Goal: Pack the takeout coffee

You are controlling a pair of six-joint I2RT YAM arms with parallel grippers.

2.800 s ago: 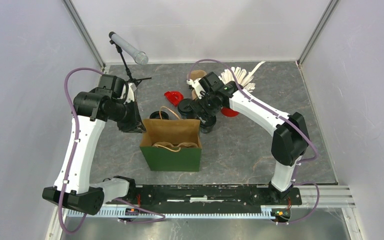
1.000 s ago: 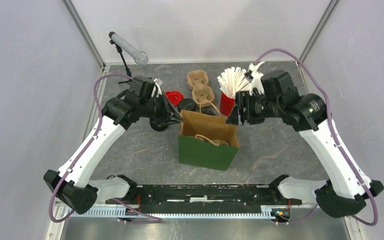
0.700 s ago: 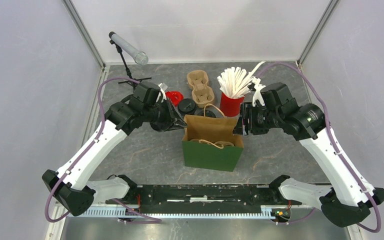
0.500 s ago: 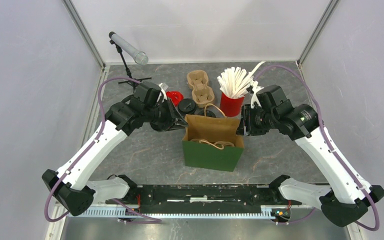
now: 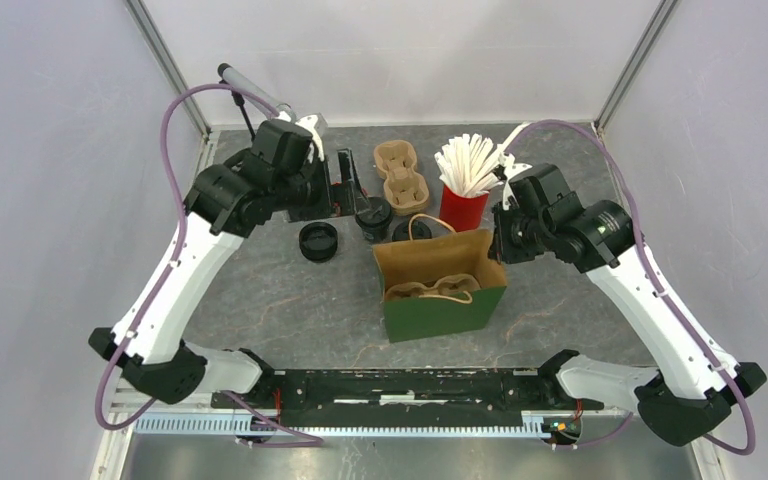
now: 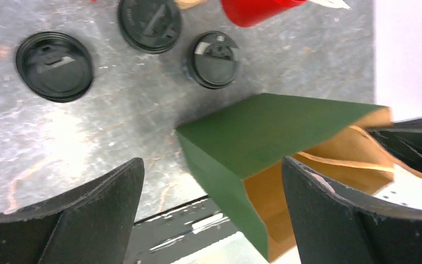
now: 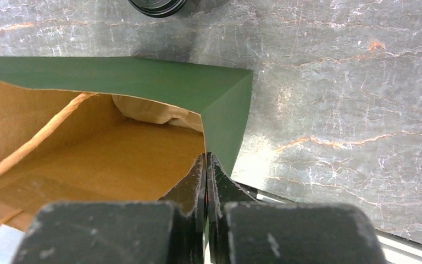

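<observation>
Right gripper (image 7: 206, 159) tight on bag (image 7: 115, 77) rim

Top external view taken from high overhead, aimed down; whole table (image 5: 260, 290) covered from afar. Left wrist view aimed steeply down, close over green bag (image 6: 264, 126) and black lids (image 6: 55, 66). Right wrist view held closest, at bag rim. Bag shared by all 3 views.

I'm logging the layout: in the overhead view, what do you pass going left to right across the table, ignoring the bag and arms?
Grey tube on stand, loose black lid, cardboard cup carrier, red cup of white sticks.
</observation>
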